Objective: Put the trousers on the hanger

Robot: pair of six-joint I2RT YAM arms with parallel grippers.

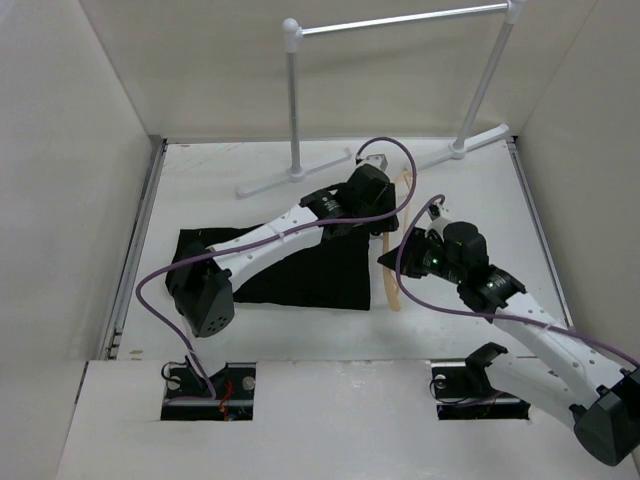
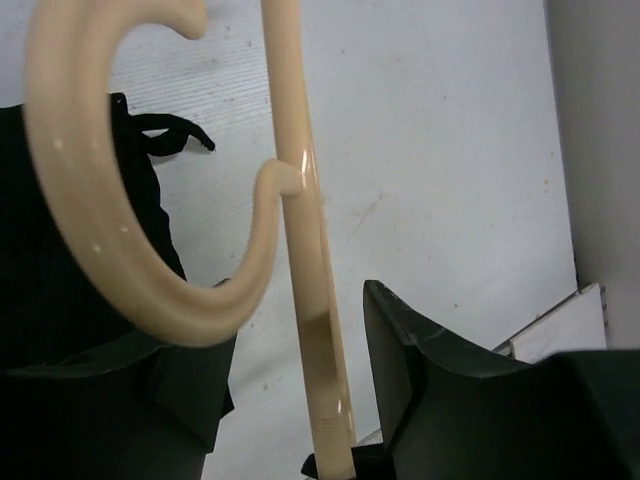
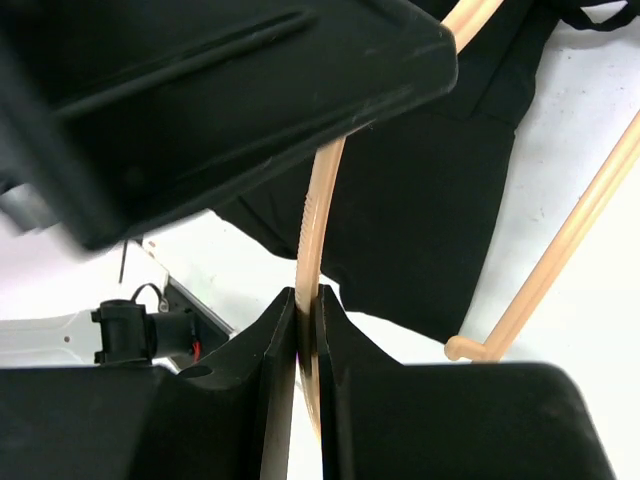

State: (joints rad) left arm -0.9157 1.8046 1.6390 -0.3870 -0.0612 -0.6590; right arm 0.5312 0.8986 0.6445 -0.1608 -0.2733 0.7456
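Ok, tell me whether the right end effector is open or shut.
Shut: the right end effector pinches the hanger bar, no gap showing.

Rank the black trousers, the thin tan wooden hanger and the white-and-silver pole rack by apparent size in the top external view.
1. white-and-silver pole rack: widest span, though thin-framed and farthest from the camera.
2. black trousers: biggest solid patch, partly covered by the left arm.
3. thin tan wooden hanger: narrow strip, clearly smallest.

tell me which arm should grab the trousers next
Right, probably. The right gripper is shut on the hanger, but it is about to let go. The left gripper is closing on the hanger, though that arm reaches across the trousers.
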